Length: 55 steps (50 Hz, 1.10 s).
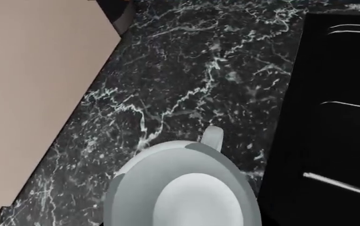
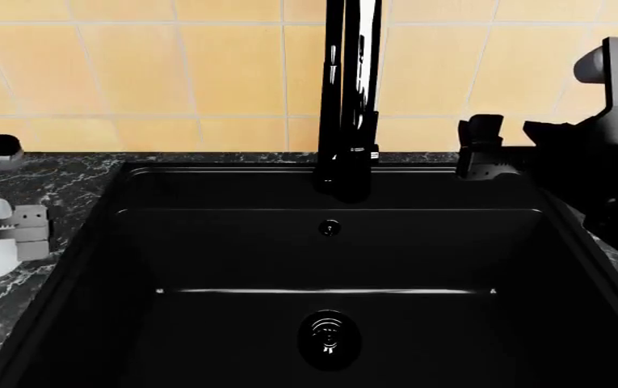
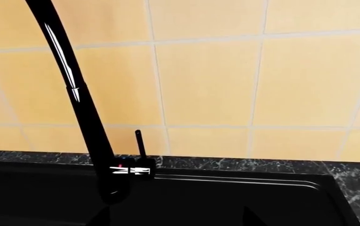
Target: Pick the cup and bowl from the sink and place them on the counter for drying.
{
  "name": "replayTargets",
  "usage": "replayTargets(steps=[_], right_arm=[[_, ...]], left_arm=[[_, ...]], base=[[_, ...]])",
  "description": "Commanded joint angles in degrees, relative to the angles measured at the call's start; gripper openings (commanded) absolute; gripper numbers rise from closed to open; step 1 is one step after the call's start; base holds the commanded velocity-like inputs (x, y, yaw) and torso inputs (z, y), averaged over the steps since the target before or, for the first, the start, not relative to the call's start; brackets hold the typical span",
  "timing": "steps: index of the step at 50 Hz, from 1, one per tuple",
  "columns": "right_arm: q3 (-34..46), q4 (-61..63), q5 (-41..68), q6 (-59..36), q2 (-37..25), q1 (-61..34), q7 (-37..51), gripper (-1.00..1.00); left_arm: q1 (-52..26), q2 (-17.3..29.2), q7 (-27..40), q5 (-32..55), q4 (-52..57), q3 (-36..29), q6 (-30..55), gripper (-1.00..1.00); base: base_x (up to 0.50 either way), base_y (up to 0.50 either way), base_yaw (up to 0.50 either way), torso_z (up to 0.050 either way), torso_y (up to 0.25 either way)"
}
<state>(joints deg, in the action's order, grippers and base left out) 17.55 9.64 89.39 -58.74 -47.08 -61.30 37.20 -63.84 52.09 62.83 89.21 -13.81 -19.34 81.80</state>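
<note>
Left to right, head view: our left gripper [image 2: 12, 230] sits over the worktop [image 2: 28, 283] left of the sink [image 2: 330, 267], light fingers around a pale rounded object at the frame edge. The left wrist view shows a round, smooth, grey-white cup [image 1: 186, 188] directly under that gripper, one finger [image 1: 212, 137] against its rim, above veined dark marble. We read it as clamped on the cup, low over the worktop and just beside the sink edge. The matte black basin looks empty down to the chrome drain [image 2: 330, 338]. The bowl is not visible anywhere. Glossy tap [image 2: 349, 97] at centre. The right gripper [image 2: 486, 153] hovers at the back right rim; open or closed, we cannot tell.
</note>
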Motion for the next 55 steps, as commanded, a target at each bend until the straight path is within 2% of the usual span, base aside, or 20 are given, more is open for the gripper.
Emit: replayTargets(steps=[1,16,29,32,37,38,51,55], right_arm=[[0.07,0.36,0.21,0.05,-0.19,0.23,0.12,1.0],[-0.04,0.87,0.88,0.13,-0.62,0.61,0.56,1.0],[0.43,0.73,0.33,0.56,-0.24,1.28,0.11,1.0],[0.4,0.62,0.38,0.64,-0.26,1.36,0.05,1.0],[0.51,0.76,0.21,0.79,-0.29,1.65,-0.11,1.0],[0.51,0.72,0.16,0.86,-0.27,1.7,-0.15,1.0],[0.74,0.53,0.07,0.93,-0.09,1.24,-0.23,1.0],[0.78,0.57,-0.08,1.19,-0.04,1.65,-0.47,1.0]], left_arm=[[2.43,2.86,-1.81,-2.14,-2.02,-0.73,-2.69,-1.0],[6.44,2.57,-5.07,-5.59,-5.87,-2.16,-7.06,-1.0],[7.41,2.98,-7.81,-6.69,-7.03,-3.58,-7.35,-1.0],[7.5,1.54,-5.66,-5.83,-7.07,-3.19,-7.59,-1.0],[7.1,2.95,-7.14,-5.9,-7.19,-3.27,-7.17,-1.0],[7.11,2.75,-6.83,-5.65,-7.34,-3.13,-7.23,1.0],[5.44,1.45,-4.58,-5.1,-7.15,-3.32,-6.86,1.0],[3.62,2.53,-5.03,-4.61,-6.88,-3.18,-5.66,1.0]], base=[[0.0,0.0,0.0,0.0,0.0],[0.0,0.0,0.0,0.0,0.001],[0.0,0.0,0.0,0.0,0.0],[0.0,0.0,0.0,0.0,0.0],[0.0,0.0,0.0,0.0,0.0],[0.0,0.0,0.0,0.0,0.0],[0.0,0.0,0.0,0.0,0.0],[0.0,0.0,0.0,0.0,0.0]])
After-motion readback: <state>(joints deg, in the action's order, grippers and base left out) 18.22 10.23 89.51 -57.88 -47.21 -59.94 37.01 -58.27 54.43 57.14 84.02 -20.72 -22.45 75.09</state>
